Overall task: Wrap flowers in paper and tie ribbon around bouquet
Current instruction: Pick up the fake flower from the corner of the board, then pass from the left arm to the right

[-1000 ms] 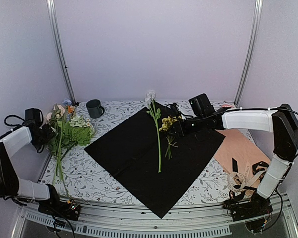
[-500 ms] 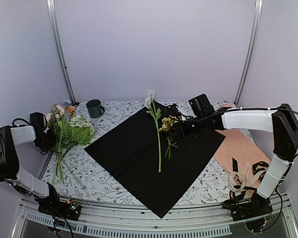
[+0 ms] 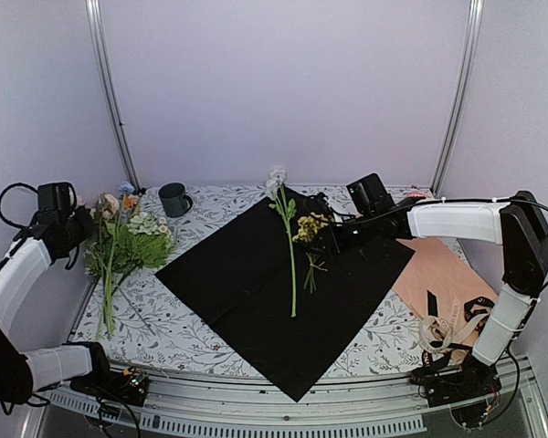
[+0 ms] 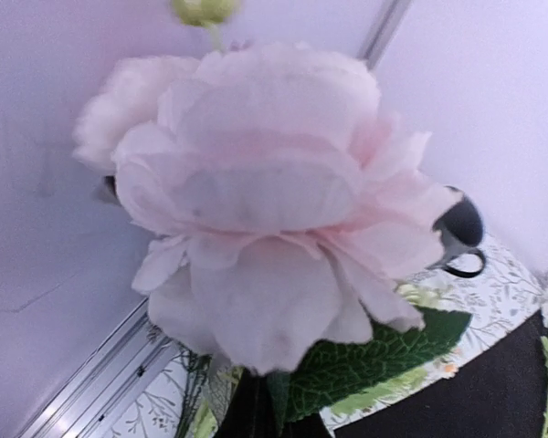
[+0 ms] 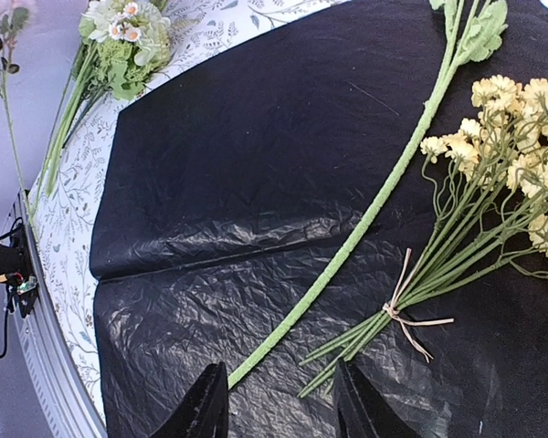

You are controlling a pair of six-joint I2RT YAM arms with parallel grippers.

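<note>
Finding: my left gripper (image 3: 62,226) is closed. Its fingertips just show at the bottom edge of the left wrist view, which a pink flower (image 4: 256,201) fills, with the stem running down toward the camera. I judge the stem is clamped, just below the bloom.

My right gripper (image 5: 279,406) hangs low over the black paper (image 3: 247,283), jaws partly apart and holding nothing. The foot of the white flower's stem (image 5: 347,246) points into the gap. A yellow sprig (image 5: 493,137), tied with raffia, lies just beside that stem. The cream ribbon (image 3: 447,333) is piled at the right front, well apart from the paper.

Step in hand: carrying the pink flower to the paper. Recommendations:
- Lift it free of the leftover bunch (image 3: 128,246) so no leaves snag.
- Lay it parallel to the white flower, blooms toward the far corner and stem ends level.
- Set the stem down before letting go.
</note>
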